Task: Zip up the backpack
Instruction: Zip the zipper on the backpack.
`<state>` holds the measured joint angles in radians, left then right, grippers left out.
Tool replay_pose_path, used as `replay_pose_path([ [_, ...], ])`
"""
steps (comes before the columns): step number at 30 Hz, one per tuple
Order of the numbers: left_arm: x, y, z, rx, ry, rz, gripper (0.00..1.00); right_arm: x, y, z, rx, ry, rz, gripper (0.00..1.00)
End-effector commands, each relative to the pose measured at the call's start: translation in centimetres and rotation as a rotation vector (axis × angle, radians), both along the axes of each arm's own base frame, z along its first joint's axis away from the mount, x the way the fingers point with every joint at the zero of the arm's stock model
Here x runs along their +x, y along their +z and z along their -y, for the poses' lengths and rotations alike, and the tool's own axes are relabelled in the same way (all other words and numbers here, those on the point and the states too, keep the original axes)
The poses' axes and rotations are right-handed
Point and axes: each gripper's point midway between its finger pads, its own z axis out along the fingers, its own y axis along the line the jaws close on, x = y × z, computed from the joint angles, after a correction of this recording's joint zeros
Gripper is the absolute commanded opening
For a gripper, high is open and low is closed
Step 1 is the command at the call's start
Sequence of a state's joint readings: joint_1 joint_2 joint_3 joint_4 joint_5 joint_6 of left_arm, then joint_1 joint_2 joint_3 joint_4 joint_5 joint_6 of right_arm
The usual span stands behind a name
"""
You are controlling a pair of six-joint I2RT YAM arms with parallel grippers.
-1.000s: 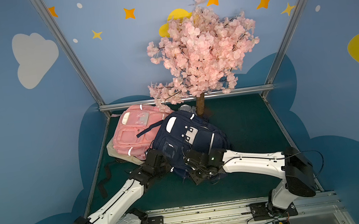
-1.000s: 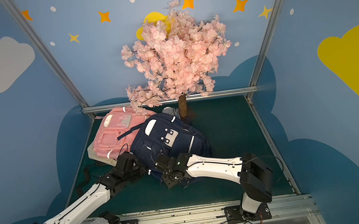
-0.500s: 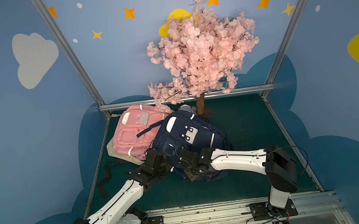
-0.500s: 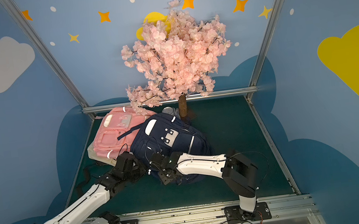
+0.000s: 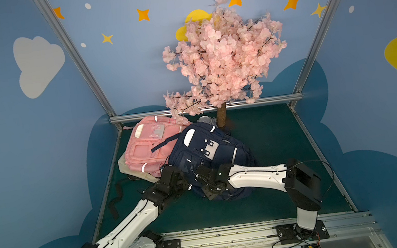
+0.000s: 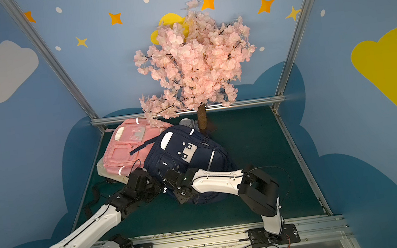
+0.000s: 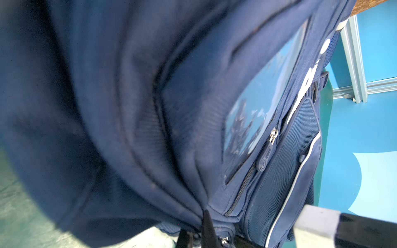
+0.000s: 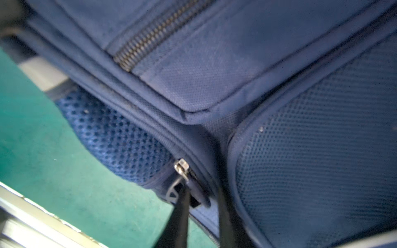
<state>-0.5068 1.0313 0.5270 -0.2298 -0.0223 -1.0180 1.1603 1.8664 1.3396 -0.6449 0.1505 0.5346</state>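
1. Navy backpack [image 5: 211, 149] lies at foot of the tree [image 5: 222, 116], robot side; left hand [image 7: 196, 232] clamped shut on its fabric.
2. Right hand [image 8: 203, 214] nearly closed around zipper pull [image 8: 175, 192]; grip unclear.
3. Next: pinch pull, drag along track.
4. Pink backpack [image 5: 145, 147] left of tree crowds; worktop [image 5: 272, 141] right of tree bare.

Left gripper [image 7: 196, 227] closed, right gripper [image 8: 203, 199] ajar

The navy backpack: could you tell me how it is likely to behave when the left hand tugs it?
Probably floppy: the navy backpack creases into deep folds where the left hand pinches it. It likely drags rather than slides, lying broad on the green mat. Its bulging shape suggests some weight.
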Motion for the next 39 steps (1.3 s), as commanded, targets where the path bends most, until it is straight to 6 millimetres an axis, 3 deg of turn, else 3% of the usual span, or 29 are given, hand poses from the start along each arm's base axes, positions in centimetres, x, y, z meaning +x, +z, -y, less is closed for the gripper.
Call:
replay_pose_path([
  [1,0.6,1.6,0.8,-0.043,-0.023,0.068,0.03,-0.2,0.0,-1.5,0.051,0.023,-0.001,0.13],
  [10,0.4,1.3,0.5,-0.032,-0.014,0.065,0.03,-1.3,-0.2,-2.2,0.07,0.046,-0.021,0.09],
  [16,0.4,1.4,0.5,-0.034,-0.015,0.066,0.03,-0.6,-1.4,-1.9,0.039,0.025,-0.009,0.21],
  [23,0.4,1.5,0.5,-0.035,-0.013,0.068,0.03,0.6,-1.6,-1.8,0.049,0.016,0.025,0.21],
  [26,0.4,1.6,0.5,-0.038,-0.012,0.069,0.03,0.9,-1.7,-1.7,0.053,0.018,0.047,0.17],
  [31,0.4,1.7,0.4,-0.032,-0.009,0.07,0.03,1.2,-2.1,-1.0,0.027,0.002,0.059,0.01],
  [39,1.5,3.3,-0.6,0.028,0.003,0.118,0.03,-0.5,0.4,0.7,-0.023,0.03,0.087,0.0],
])
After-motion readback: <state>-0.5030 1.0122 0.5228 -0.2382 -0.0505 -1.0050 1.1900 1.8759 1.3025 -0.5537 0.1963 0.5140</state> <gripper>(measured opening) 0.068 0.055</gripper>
